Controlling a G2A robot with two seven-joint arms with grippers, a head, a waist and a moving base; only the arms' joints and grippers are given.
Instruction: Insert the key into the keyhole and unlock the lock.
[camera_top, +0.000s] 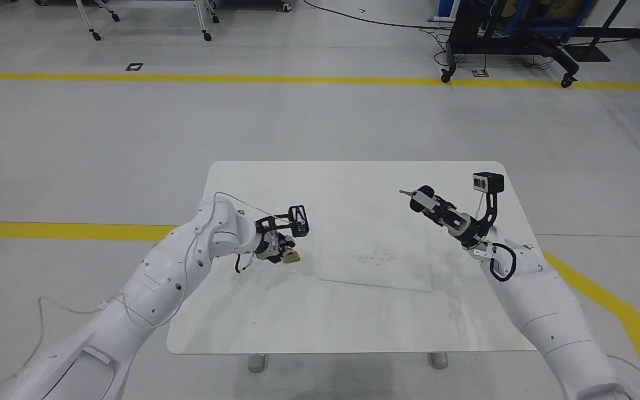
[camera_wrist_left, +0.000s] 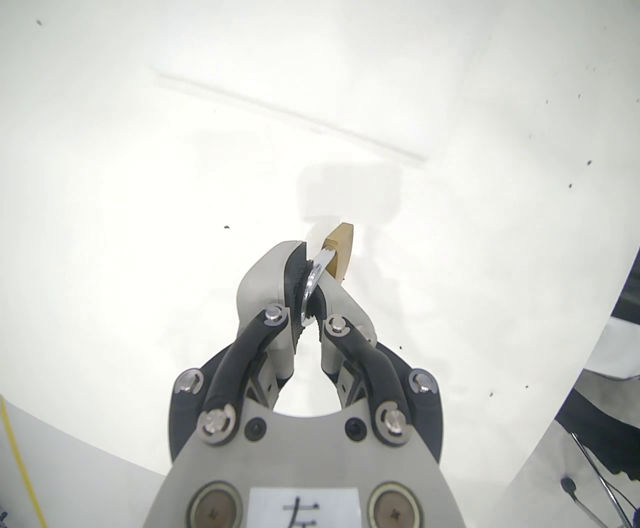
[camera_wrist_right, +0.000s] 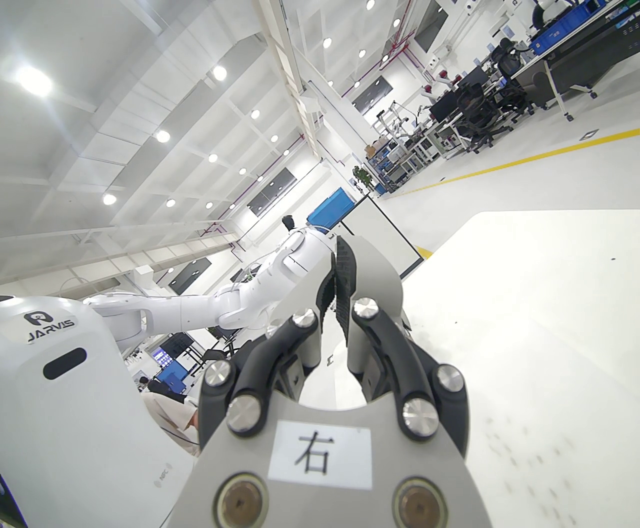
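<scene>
Both fingers (camera_wrist_left: 265, 285) of the left gripper (camera_wrist_left: 315, 270) are clenched on the silver shackle (camera_wrist_left: 307, 294) of one brass lock (camera_wrist_left: 342, 249). In the left wrist view its body juts past the fingertips, over the white table (camera_wrist_left: 150, 200). In the right wrist view, the two fingers (camera_wrist_right: 380, 285) of the right gripper (camera_wrist_right: 336, 270) are pressed together, ribbed pad against ribbed pad, lifted above the table (camera_wrist_right: 540, 300); what they pinch cannot be made out from this angle. From the top view, two arms reach over one table (camera_top: 360, 300). The left gripper (camera_top: 283, 250) holds the lock (camera_top: 291, 257) over the table's left half. The right gripper (camera_top: 418, 198) hangs over the right half, well apart. One thin key (camera_top: 404, 192) sticks out of its tip.
</scene>
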